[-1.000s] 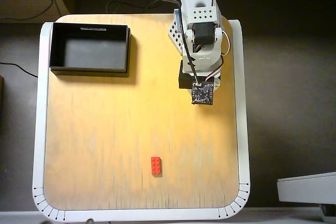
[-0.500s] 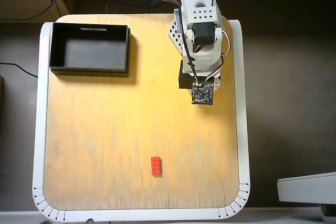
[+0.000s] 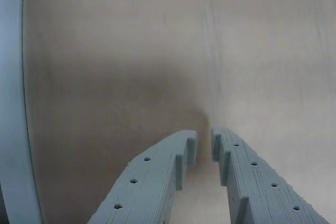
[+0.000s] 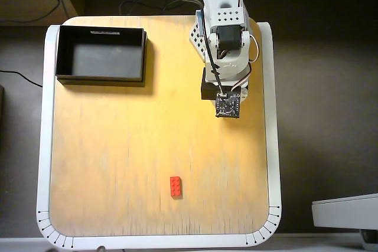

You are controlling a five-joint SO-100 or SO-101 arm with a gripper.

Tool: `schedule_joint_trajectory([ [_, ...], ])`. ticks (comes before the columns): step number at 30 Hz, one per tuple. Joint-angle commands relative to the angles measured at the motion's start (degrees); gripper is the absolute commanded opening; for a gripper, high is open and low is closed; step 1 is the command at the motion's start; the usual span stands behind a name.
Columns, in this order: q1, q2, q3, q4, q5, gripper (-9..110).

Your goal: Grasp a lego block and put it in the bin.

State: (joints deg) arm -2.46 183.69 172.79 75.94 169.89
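Note:
The red lego block [image 4: 175, 186] lies flat on the wooden table, near the front edge in the overhead view, with its long side running front to back. At the table's back left corner sits the black bin [image 4: 100, 77], with nothing in it. The white arm [image 4: 224, 45] is folded at the back right, far from both, and it hides the fingers from above. In the wrist view my gripper [image 3: 203, 143] hangs over bare wood, its grey fingers [image 3: 157, 177] nearly touching with nothing between them. Neither the block nor the bin appears in the wrist view.
The table top [image 4: 118, 146] is pale wood with a raised white rim [image 4: 45, 146], which also runs down the left of the wrist view [image 3: 10, 103]. Cables [image 4: 147, 1] trail behind the table. A grey-white object [image 4: 345, 210] sits off the table at the front right.

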Motion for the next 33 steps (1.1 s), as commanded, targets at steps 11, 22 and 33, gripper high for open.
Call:
schedule_joint_trajectory([
  [11, -1.41, 5.10, 9.05, 0.26, -0.18, 0],
  [22, -1.14, 4.83, 9.05, 0.26, 7.12, 0],
  [33, 3.08, -7.29, 2.11, -4.39, 16.87, 0],
])
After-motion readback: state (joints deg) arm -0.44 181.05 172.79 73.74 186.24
